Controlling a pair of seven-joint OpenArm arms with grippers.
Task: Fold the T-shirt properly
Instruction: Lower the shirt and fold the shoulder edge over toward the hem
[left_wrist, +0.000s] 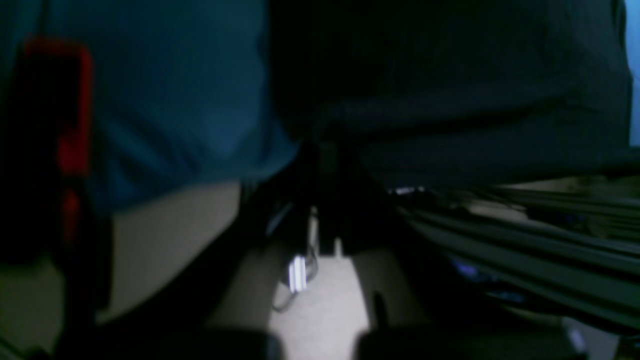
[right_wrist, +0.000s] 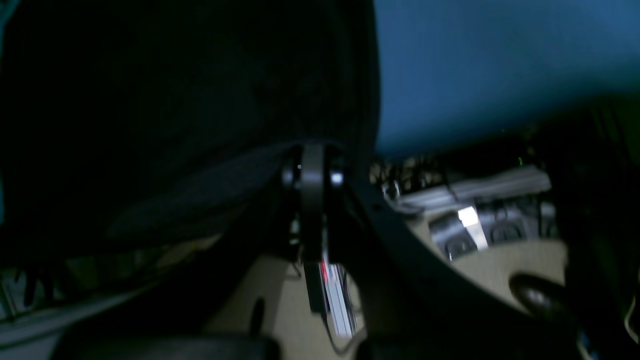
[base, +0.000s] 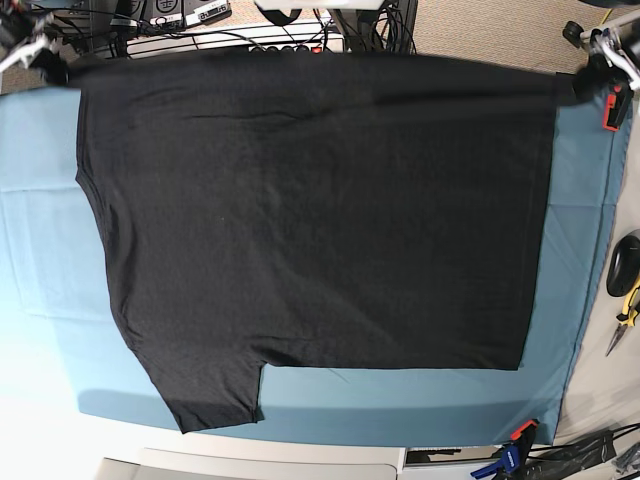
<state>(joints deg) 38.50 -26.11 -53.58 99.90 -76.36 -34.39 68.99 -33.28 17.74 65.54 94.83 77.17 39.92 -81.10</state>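
Black T-shirt (base: 320, 210) hangs stretched between both pairs of fingers, each clamped on a far corner; keep it taut and level as you lay it on the worktop (base: 40, 250).

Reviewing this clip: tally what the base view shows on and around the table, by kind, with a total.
T-shirt: 1
Teal table cloth: 1
Red clamp: 1
Clamps at the table's lower edge, one orange-and-black, one blue: 2
Grippers, left and right, each pinching a top corner of the T-shirt: 2
Total: 7
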